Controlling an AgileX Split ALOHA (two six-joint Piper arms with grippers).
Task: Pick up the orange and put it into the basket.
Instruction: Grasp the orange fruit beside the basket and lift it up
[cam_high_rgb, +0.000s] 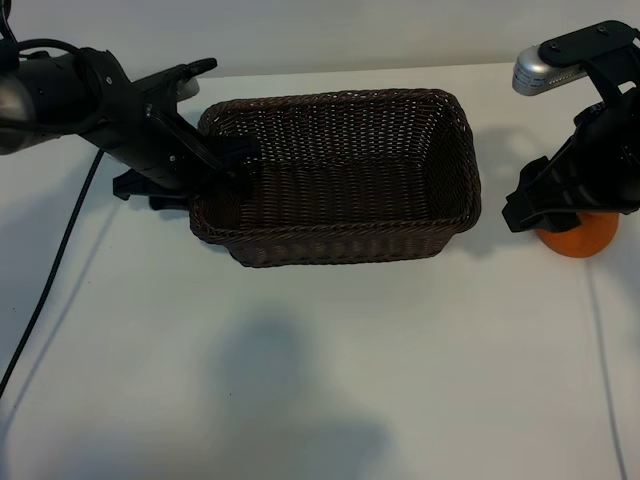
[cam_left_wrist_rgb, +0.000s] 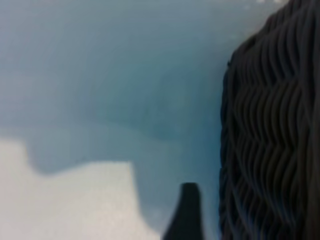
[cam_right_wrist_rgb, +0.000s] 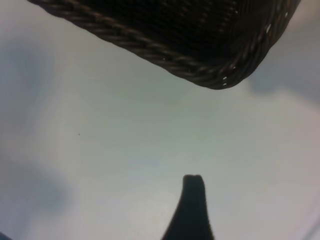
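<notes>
From outside, the orange (cam_high_rgb: 580, 240) sat at the frame's right edge on the table (cam_high_rgb: 330, 380), half hidden behind the right gripper (cam_high_rgb: 540, 205), jaws spread, well clear of the basket (cam_high_rgb: 335, 245). The left gripper (cam_high_rgb: 215, 160) was at the basket's left rim, and I couldn't tell its jaws. Both wrist views only showed wicker and bare tabletop, no orange.

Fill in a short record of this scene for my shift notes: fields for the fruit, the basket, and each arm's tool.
orange: on the table, outside the basket, partly hidden behind the right tool
basket: upright at table centre, nothing visible inside
left tool: at the basket's left end, by the rim
right tool: open, high above the table, right of the basket
task status: orange not yet in basket
</notes>
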